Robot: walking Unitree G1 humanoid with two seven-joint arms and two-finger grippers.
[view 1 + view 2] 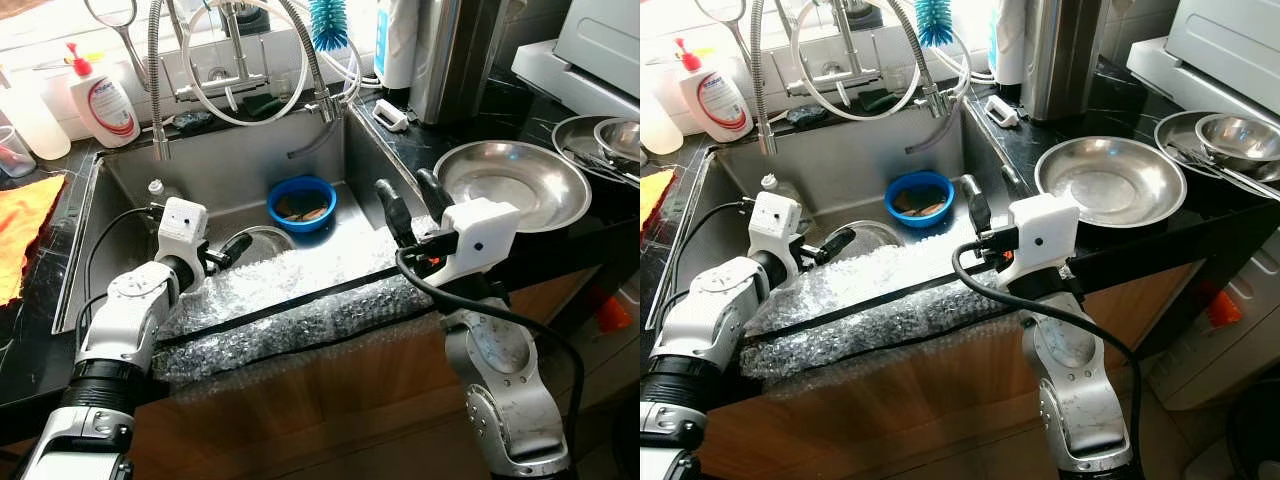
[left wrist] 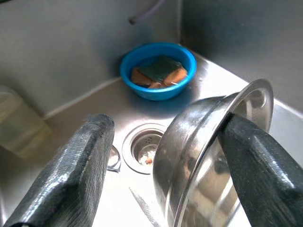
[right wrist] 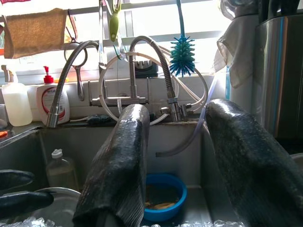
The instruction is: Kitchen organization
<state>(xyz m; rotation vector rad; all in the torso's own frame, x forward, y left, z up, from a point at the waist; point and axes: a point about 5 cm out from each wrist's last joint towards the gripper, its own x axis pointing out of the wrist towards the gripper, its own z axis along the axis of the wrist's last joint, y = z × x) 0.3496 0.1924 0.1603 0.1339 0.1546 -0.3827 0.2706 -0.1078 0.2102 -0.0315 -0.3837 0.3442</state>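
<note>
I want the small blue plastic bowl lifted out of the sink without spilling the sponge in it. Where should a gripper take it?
Grip the small blue plastic bowl by its thin rim, on the front edge, coming from above, one finger inside. It sits upright on the steel sink floor near the back wall, and the sponge probably leaves room inside.

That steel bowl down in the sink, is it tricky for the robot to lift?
Probably light: the steel bowl looks thin-walled. Likely slippery, since its polished rim sits tilted with one left finger inside it. If dropped, it would probably clatter and spin in the sink rather than break.
</note>
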